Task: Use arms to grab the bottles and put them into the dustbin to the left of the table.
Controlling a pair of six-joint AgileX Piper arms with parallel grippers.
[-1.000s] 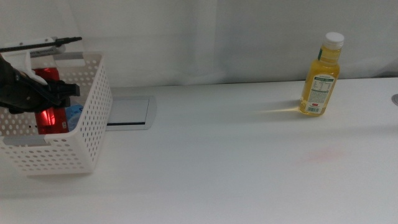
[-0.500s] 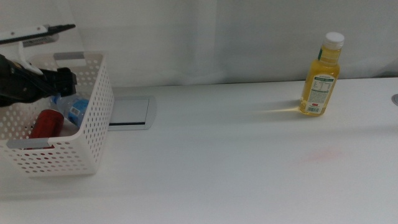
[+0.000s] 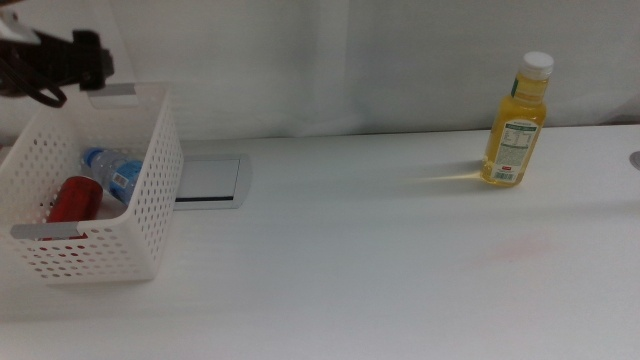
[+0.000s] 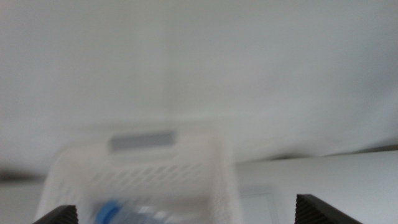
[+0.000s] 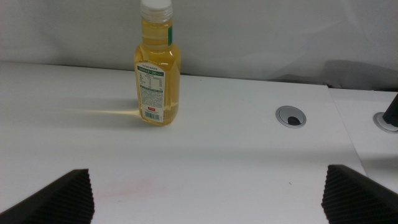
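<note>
Bottles sit at opposite ends of the white table (image 3: 330, 270): the small water bottle (image 3: 112, 170) with its blue label lies on its side inside the white perforated dustbin (image 3: 150, 210) at the left edge, just beside a red can (image 3: 72, 198), while the yellow juice bottle (image 3: 516, 120) stands upright with its white cap on, well apart at the far right. Above the dustbin's back rim hangs the left gripper (image 3: 85, 62), its dark jaws spread wide and holding nothing. The right gripper (image 5: 208, 193) waits high over the table, jaws likewise parted and empty, facing the juice bottle. A grey plate (image 3: 208, 180) is set into the tabletop just beside the dustbin.
</note>
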